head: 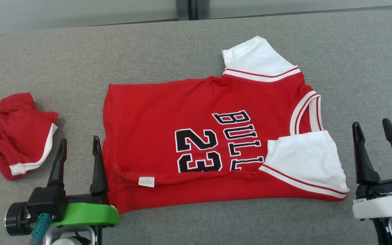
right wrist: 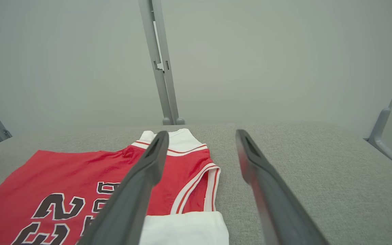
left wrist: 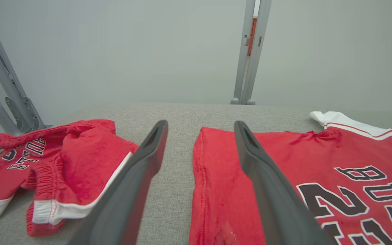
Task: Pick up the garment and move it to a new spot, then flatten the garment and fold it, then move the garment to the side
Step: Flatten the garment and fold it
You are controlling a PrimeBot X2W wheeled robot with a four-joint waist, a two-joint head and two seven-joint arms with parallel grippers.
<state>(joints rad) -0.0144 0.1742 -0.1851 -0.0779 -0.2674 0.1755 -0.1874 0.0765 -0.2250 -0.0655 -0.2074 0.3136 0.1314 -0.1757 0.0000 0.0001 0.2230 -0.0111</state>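
The garment [head: 148, 109] is a red jersey with white sleeves and black "BULLS 23" lettering. It lies spread on the grey table [head: 63, 61], collar to the right, and its near edge is folded up so that a white label shows. My left gripper [head: 79, 139] stands open at the jersey's left hem, its right finger over that edge and nothing between the fingers. My right gripper [head: 371, 122] stands open just right of the near white sleeve, clear of the cloth. The left wrist view looks over the hem [left wrist: 284, 160] past my open left gripper [left wrist: 201, 124]. The right wrist view looks over the collar end [right wrist: 80, 170] past my open right gripper [right wrist: 201, 133].
A crumpled pair of red shorts [head: 15, 129] with white trim lies at the table's left edge, also seen as the red shorts [left wrist: 63, 160] left of my fingers. Grey metal uprights [right wrist: 158, 61] and a pale wall stand behind the table. Bare grey surface lies right of the jersey.
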